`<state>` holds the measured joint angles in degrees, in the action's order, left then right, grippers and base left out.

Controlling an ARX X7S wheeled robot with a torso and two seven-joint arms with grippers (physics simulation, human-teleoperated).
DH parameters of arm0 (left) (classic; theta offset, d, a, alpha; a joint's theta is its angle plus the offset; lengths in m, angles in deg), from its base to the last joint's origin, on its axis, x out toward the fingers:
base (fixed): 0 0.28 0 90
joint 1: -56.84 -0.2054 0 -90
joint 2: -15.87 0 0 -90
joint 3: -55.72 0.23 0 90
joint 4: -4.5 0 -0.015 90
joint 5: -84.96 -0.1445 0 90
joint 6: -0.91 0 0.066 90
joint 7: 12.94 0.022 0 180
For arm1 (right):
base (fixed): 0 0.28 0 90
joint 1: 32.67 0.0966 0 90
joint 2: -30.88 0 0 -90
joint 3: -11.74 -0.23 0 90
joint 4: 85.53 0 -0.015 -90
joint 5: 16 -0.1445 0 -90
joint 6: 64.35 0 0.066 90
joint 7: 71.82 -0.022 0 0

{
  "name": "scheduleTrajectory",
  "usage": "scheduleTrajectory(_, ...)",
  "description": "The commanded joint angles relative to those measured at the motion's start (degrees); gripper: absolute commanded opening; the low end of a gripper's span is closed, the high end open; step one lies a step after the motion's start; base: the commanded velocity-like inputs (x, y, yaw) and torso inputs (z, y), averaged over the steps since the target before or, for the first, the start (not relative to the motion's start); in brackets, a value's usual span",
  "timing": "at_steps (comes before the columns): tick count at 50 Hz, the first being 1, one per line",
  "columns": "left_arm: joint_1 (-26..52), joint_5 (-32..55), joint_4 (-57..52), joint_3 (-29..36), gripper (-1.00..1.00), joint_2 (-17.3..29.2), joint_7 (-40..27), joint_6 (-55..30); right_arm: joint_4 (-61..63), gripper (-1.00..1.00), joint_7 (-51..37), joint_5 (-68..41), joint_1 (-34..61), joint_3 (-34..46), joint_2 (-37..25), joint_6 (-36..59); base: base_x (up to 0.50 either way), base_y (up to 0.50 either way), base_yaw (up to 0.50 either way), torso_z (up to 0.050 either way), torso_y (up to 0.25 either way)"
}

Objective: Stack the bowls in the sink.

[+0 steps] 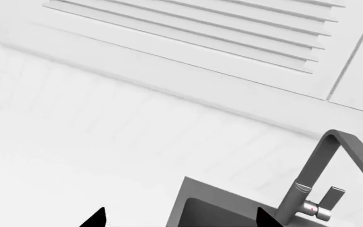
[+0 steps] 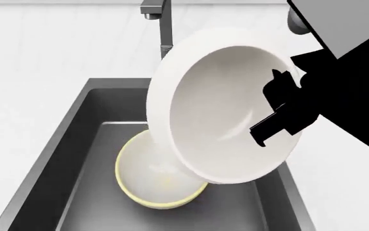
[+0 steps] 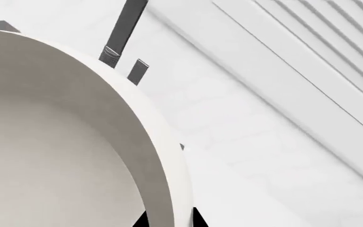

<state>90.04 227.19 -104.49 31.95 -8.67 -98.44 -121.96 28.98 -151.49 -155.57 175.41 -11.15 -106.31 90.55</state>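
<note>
Down in the sink (image 2: 84,144), near its middle: the small cream bowl (image 2: 152,185), sitting upright on the dark floor, open side up. Above it, held in the air and tipped hard to one side: the big white bowl (image 2: 226,106), its low edge over the cream bowl's far rim, touching or not, hard to tell. Clamped on the big bowl's rim at the right side: the right fingers (image 2: 275,113), one black finger inside the bowl, the other hidden behind the wall. Same pinch seen in the right wrist view, with the thin rim (image 3: 168,189) running between two dark tips at the picture's edge. Left fingers (image 1: 178,218) spread wide apart, holding nothing, hanging over the left part of the desk (image 1: 74,156) by the sink's corner. Farther back, at the sink's far edge: the tall grey faucet (image 2: 161,24), right behind the big bowl. Beyond that, white wall and slatted doors (image 1: 232,33). Now the worries. Big bowl so tipped that a drop from here would likely land on its side, roll, or knock the cream bowl away. Only a small pinch on a shiny rim, so a slip seems easy. Big bowl wider than the small one, so likely a wobbly stack. A swing back could bump the faucet.
</note>
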Motion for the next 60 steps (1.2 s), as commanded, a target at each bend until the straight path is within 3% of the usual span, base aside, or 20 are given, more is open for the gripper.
scheduleTrajectory(1, 0.07, -0.01, -0.12, 0.05, 1.0, 0.05, 0.2, 0.07, -0.33, -1.0, 1.82, 1.48, -1.58, -0.48, 2.72, -1.79, 0.0, 0.0, 0.0, 0.0, 0.0)
scheduleTrajectory(16, -0.53, -0.28, -0.95, 0.09, 1.0, 0.56, 0.68, 0.7, -0.36, -1.0, 4.27, 5.21, -5.25, 0.39, 5.26, -1.79, 0.0, 0.0, 0.0, 0.0, 0.0)
scheduleTrajectory(33, -1.11, -0.62, -1.45, 0.18, 1.0, 0.89, 0.93, 1.0, -0.52, -1.0, 10.59, 19.16, -17.77, -0.62, 9.77, -7.09, 0.0, 0.0, 0.0, 0.0, 0.0)
scheduleTrajectory(60, -1.51, -0.5, -1.87, -0.09, 1.0, 2.19, 1.19, 1.28, -10.39, -1.0, 13.71, 22.19, -24.48, 0.79, 14.18, -13.36, 0.0, 0.0, 0.0, 0.0, 0.0)
